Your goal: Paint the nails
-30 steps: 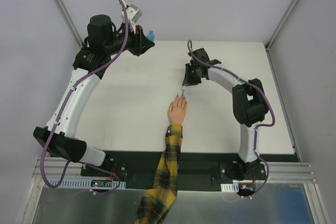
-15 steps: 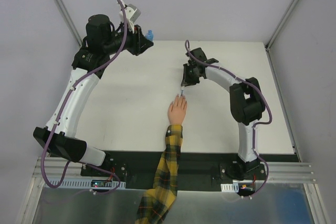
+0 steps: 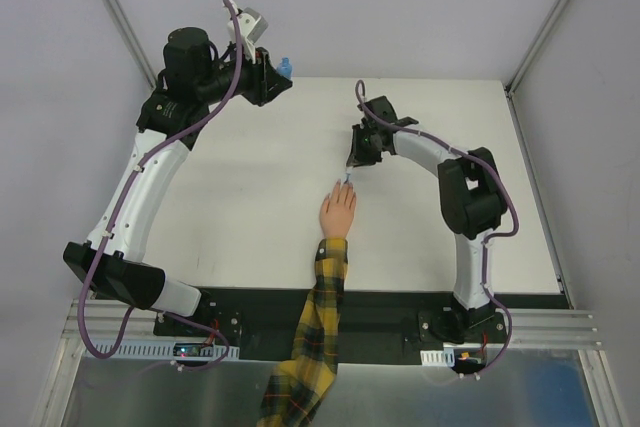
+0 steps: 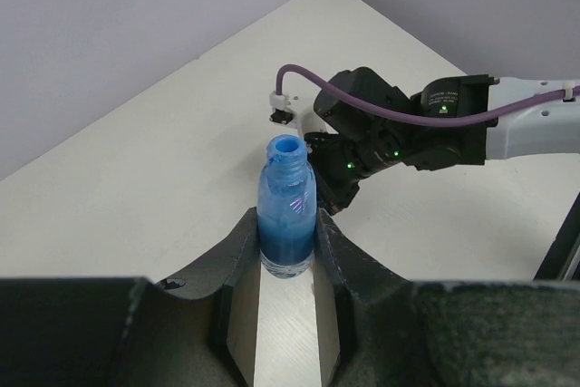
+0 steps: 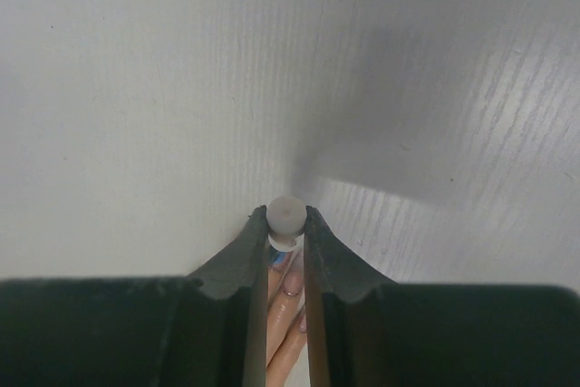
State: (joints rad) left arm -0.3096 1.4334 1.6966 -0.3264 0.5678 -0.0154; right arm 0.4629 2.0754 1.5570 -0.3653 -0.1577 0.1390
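A small peach hand [image 3: 337, 213] with a yellow-black plaid sleeve [image 3: 312, 327] lies on the white table [image 3: 240, 197], fingers pointing away. My right gripper [image 3: 357, 162] is shut on the white cap of the brush [image 5: 285, 215]; the brush reaches down to the fingertips [image 3: 346, 184]. In the right wrist view one nail [image 5: 279, 258] looks blue and one next to it [image 5: 293, 278] is skin-toned. My left gripper [image 4: 286, 233] is shut on an open blue bottle [image 4: 285, 206] and holds it at the table's far left [image 3: 285, 69].
Grey walls and metal frame posts [image 3: 115, 12] enclose the table. The dark front rail [image 3: 380, 307] runs along the near edge, where the sleeve crosses it.
My right gripper has shifted slightly over the fingertips, first left, then back right. The left arm and the bottle have not moved.
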